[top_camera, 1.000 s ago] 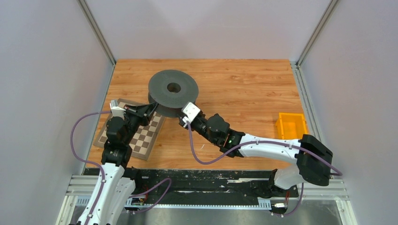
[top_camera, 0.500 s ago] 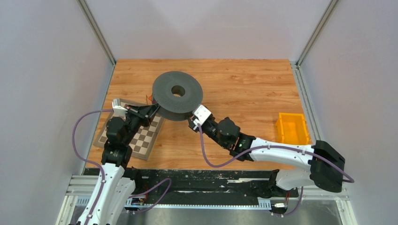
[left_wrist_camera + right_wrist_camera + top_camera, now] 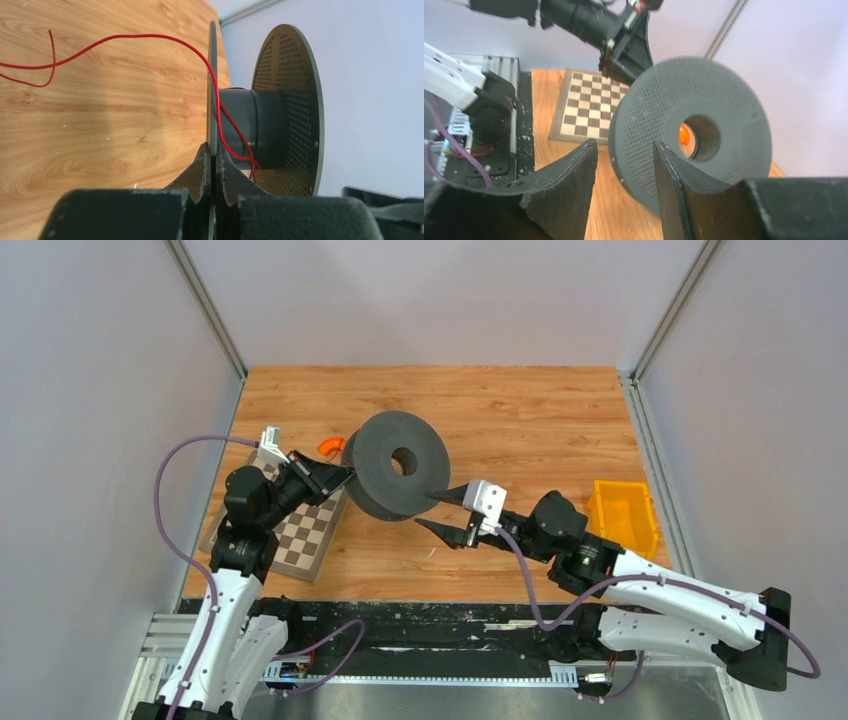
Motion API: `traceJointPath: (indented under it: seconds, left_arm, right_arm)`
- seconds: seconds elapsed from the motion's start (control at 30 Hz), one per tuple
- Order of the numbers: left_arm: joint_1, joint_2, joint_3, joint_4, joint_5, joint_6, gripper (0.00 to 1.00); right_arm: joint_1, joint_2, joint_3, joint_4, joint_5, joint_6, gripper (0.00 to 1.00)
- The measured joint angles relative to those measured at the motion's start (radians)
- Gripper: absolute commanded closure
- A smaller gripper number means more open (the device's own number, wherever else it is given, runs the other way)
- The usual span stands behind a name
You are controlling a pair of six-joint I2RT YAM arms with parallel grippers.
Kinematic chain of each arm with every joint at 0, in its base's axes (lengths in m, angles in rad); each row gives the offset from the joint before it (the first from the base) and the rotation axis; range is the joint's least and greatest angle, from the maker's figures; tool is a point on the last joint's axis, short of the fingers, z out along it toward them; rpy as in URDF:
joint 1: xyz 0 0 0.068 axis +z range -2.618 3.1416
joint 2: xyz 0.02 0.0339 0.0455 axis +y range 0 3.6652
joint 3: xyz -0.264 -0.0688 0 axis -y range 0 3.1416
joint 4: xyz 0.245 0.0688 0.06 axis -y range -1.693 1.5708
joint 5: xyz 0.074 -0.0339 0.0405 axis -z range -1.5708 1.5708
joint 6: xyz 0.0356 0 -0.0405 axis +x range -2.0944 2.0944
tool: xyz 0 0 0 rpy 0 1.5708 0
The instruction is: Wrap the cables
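Observation:
The black spool is held tilted in the air over the table's middle. My left gripper is shut on the rim of its near flange. The cable, a thin red wire, runs from loose curves on the table over that flange to the hub. An orange-red curl shows just behind the spool. My right gripper stands open just right of the spool, nothing between its fingers. In the right wrist view the perforated spool sits just beyond the open gripper.
A chessboard lies under the left arm at the table's left. A yellow bin sits at the right edge. The purple arm cable loops near the right wrist.
The spool has shifted right and tipped up in the air, with the left gripper following it. The right gripper has drawn back to the right, away from the spool's rim.

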Motion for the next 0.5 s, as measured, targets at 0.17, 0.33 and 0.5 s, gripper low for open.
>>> traceJointPath:
  seconds: [0.17, 0.33, 0.5]
  left_arm:
    - [0.000, 0.058, 0.067, -0.079, 0.145, 0.172, 1.00]
    - [0.000, 0.091, 0.113, -0.167, 0.292, 0.331, 1.00]
    - [0.000, 0.112, 0.185, -0.262, 0.407, 0.490, 1.00]
  right_arm:
    - [-0.027, 0.006, 0.177, -0.108, -0.023, 0.000, 0.44]
    - [-0.214, 0.123, 0.413, -0.216, -0.150, -0.034, 0.42]
    - [-0.461, 0.277, 0.564, -0.346, -0.446, -0.070, 0.42]
